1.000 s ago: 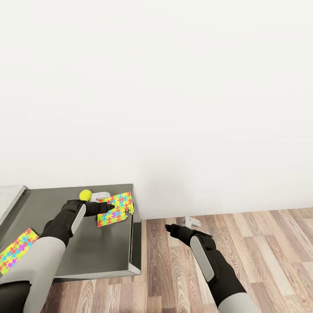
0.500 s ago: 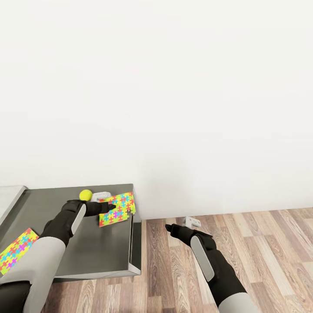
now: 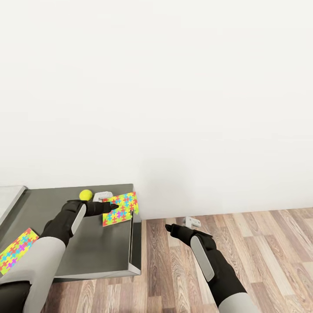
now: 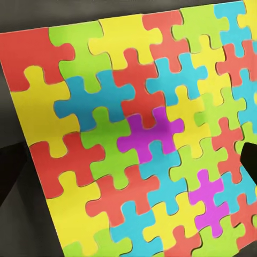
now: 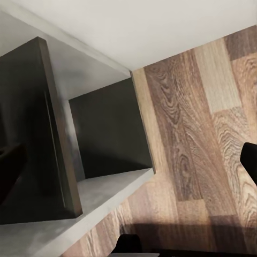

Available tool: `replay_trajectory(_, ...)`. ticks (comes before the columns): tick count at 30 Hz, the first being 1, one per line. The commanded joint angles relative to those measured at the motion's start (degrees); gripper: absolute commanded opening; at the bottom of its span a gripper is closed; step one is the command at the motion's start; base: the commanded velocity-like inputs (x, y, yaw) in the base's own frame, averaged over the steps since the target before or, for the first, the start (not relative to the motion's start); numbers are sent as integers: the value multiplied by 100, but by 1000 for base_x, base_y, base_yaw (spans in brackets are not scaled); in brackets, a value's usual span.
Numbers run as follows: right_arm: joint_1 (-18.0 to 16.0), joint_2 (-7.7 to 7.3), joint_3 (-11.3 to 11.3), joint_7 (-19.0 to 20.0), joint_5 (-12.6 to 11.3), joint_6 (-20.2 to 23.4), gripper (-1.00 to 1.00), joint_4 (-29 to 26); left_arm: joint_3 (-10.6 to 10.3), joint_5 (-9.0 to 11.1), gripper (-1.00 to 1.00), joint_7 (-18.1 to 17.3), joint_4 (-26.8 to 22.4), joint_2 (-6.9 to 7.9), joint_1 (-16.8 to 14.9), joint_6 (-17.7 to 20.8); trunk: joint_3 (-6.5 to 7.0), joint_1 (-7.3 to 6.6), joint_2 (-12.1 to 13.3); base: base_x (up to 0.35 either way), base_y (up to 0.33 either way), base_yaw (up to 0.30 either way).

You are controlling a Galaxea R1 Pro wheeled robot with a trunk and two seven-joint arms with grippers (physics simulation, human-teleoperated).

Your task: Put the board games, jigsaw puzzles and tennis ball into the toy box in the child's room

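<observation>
The left gripper [image 3: 114, 208] is open above one jigsaw puzzle [image 3: 120, 208], not gripping it, over the grey table [image 3: 100, 248] near the far right corner, beside the tennis ball [image 3: 85, 195]. A second puzzle [image 3: 15, 251] is lying flat at the table's near left. The right gripper [image 3: 167, 227] is hanging over the wood floor [image 3: 261, 243], empty; whether its fingers are parted I cannot tell.

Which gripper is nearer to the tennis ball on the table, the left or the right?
Left. The left gripper is over the table beside the tennis ball, at a jigsaw puzzle. The right gripper hangs over the wood floor, off the table.
</observation>
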Motion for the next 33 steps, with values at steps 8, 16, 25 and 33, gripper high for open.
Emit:
replay_trajectory(8, -3, -1, 8, -52, -60, 17, 100, -8, 12, 42, 100, -13, -5, 7, -3, 40, -9, 3, -10, 0, 0, 0)
replay_trajectory(16, -3, -1, 3, -51, -60, 17, 100, -8, 12, 45, 100, -21, -3, 8, -3, 39, -9, 3, -10, 0, 0, 0)
replay_trajectory(25, -3, -1, 0, -51, -60, 17, 100, -8, 17, 54, 100, -26, -1, 8, -3, 38, -9, 3, -10, 0, 0, 0)
replay_trajectory(33, -3, -1, 0, -51, -60, 17, 100, -8, 6, 41, 100, -403, -5, 15, -3, 21, -9, 3, -10, 0, 0, 0)
